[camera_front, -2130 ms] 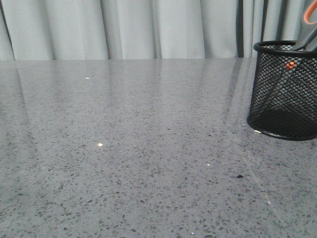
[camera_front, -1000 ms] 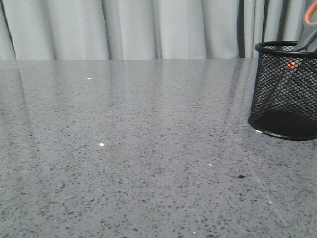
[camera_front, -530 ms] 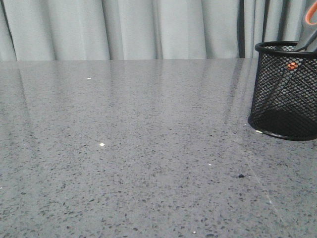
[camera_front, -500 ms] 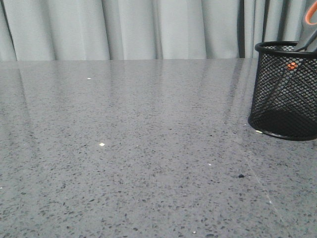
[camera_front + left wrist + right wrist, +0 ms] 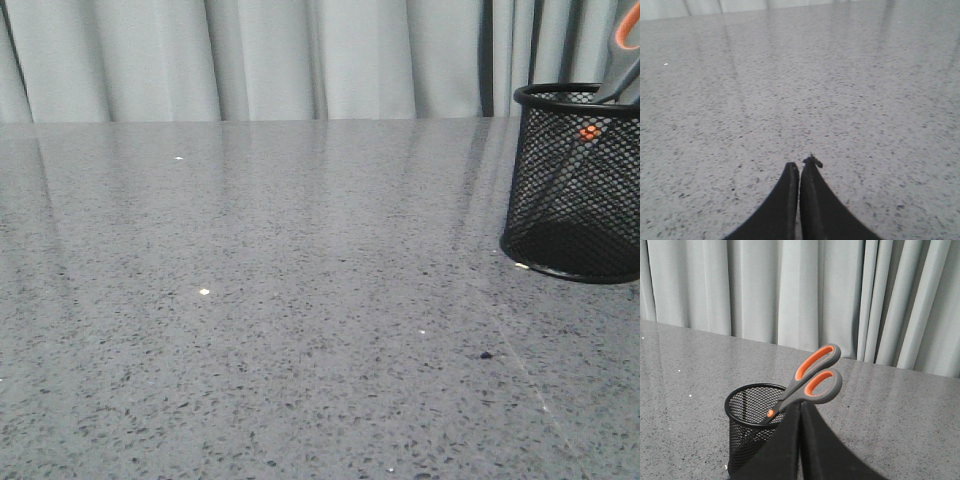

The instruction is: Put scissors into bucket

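The scissors (image 5: 618, 78) stand blades down in the black mesh bucket (image 5: 572, 200) at the far right of the front view, with the orange pivot dot showing through the mesh and the handles leaning out over the rim. In the right wrist view the grey and orange handles of the scissors (image 5: 816, 374) rise from the bucket (image 5: 746, 407). My right gripper (image 5: 800, 404) is shut and holds nothing; its tips sit in front of the handles in that view. My left gripper (image 5: 800, 165) is shut and empty, low over bare table.
The grey speckled table top (image 5: 300, 300) stretches left of the bucket. A pale pleated curtain (image 5: 300, 60) hangs behind its far edge. Neither arm shows in the front view.
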